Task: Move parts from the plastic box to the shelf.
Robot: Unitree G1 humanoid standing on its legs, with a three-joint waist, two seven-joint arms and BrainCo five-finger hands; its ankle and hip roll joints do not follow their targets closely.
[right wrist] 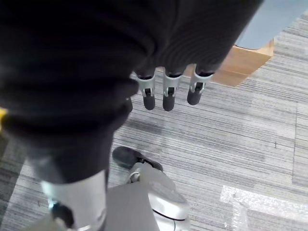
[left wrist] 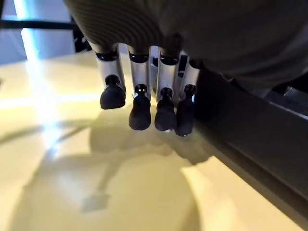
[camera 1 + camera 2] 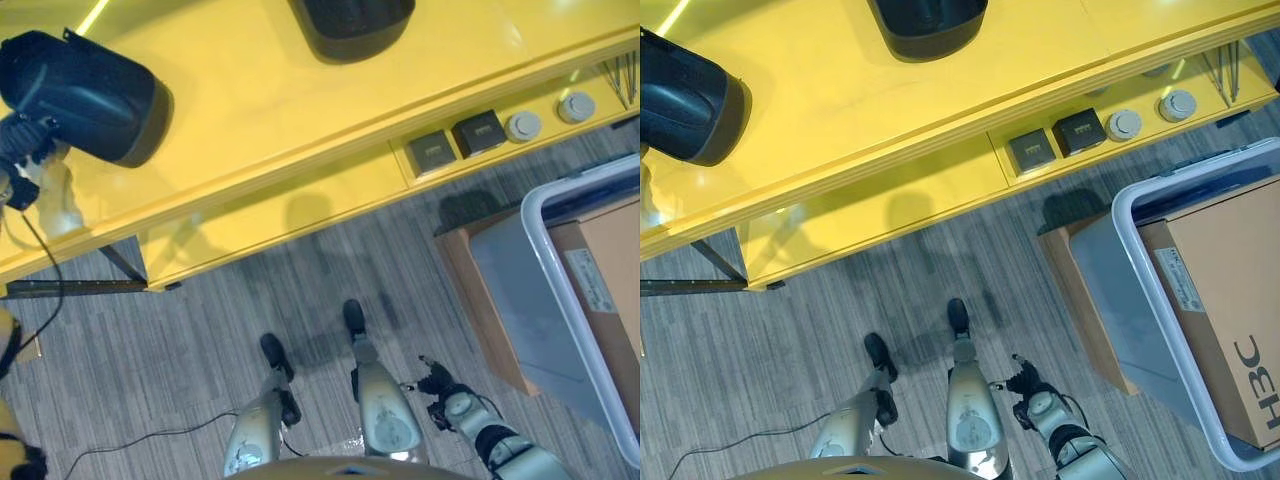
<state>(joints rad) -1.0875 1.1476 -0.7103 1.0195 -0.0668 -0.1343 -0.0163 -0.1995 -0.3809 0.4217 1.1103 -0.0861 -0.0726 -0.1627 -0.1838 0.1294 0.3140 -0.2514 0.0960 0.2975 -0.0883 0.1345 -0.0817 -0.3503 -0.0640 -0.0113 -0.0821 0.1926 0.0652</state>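
Note:
A large black rounded part lies on the yellow shelf at the far left, and a second black part lies at the shelf's back edge. My left hand is at the near side of the first part. In the left wrist view its fingers hang straight over the yellow top, beside the black part, holding nothing. My right hand hangs low over the carpet with relaxed, empty fingers. The grey-blue plastic box stands at the right with a cardboard carton inside.
Under the plastic box is a brown wooden base. The shelf's lower level holds two dark square parts, two round grey parts and some thin metal rods. Grey carpet lies between shelf and box.

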